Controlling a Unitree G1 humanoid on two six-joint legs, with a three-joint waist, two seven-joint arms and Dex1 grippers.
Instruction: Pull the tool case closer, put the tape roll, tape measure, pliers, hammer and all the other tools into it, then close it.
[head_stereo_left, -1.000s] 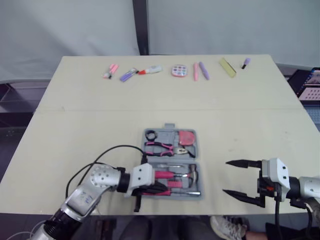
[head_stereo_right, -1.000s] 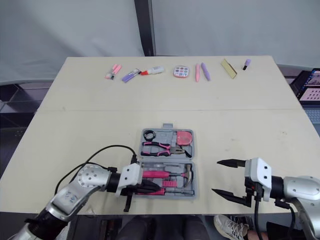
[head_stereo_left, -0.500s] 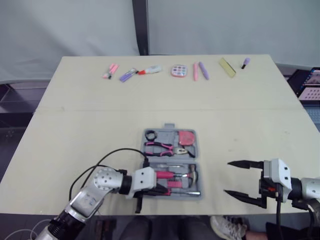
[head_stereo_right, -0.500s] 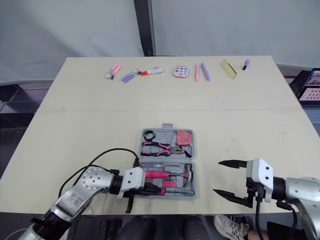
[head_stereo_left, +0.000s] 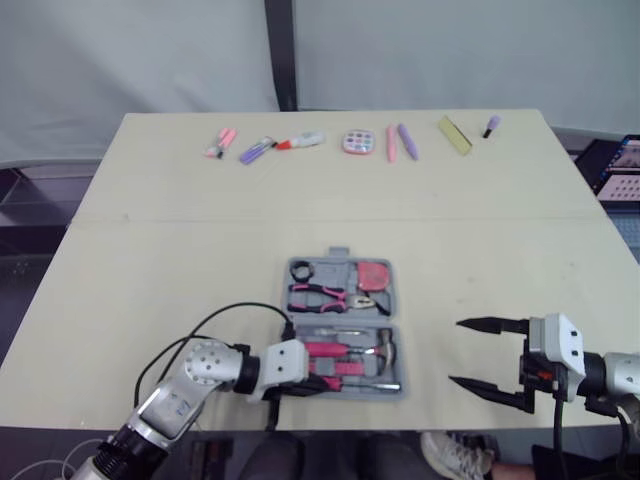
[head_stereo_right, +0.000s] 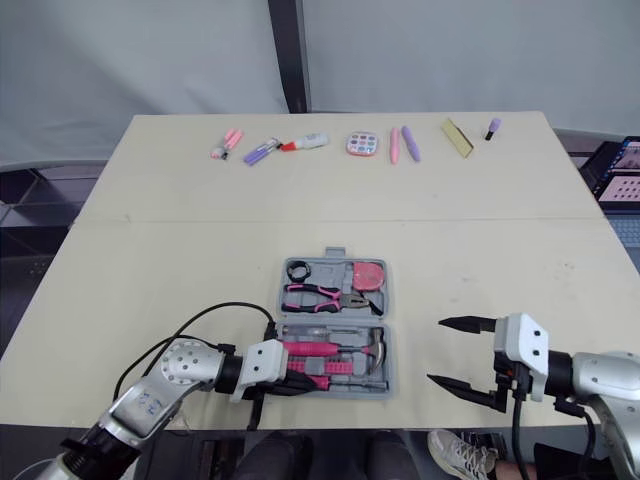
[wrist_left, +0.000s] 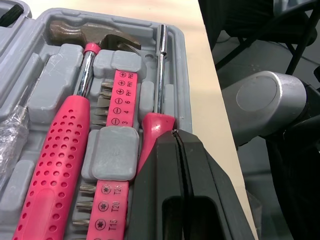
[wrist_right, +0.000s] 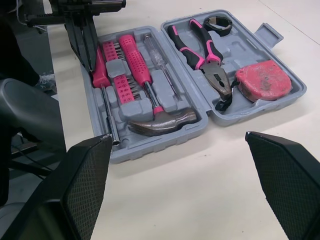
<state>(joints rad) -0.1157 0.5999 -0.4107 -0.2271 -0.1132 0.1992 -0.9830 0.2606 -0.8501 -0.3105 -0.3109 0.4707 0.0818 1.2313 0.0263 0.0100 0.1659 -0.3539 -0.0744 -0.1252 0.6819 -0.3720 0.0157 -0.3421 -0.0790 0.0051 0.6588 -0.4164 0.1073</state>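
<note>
Inside, the open tool case (wrist_right: 165, 141) holds hammer (wrist_right: 160, 121), pliers (wrist_right: 202, 52), tape measure (wrist_right: 263, 80).

pale beige table (head_stereo_left: 180, 260) fills middle, matte top, faint seam (head_stereo_left: 200, 219) running side to side across it. behind far edge, grey-white cloth backdrop (head_stereo_left: 130, 50) hangs as wall, soft folds, split by dark upright post (head_stereo_left: 281, 55). dark floor (head_stereo_left: 22, 235) off table's left side. at right edge, part of screen (head_stereo_left: 625, 168) with pinkish pictures. light even, diffuse, shadows weak.
</note>
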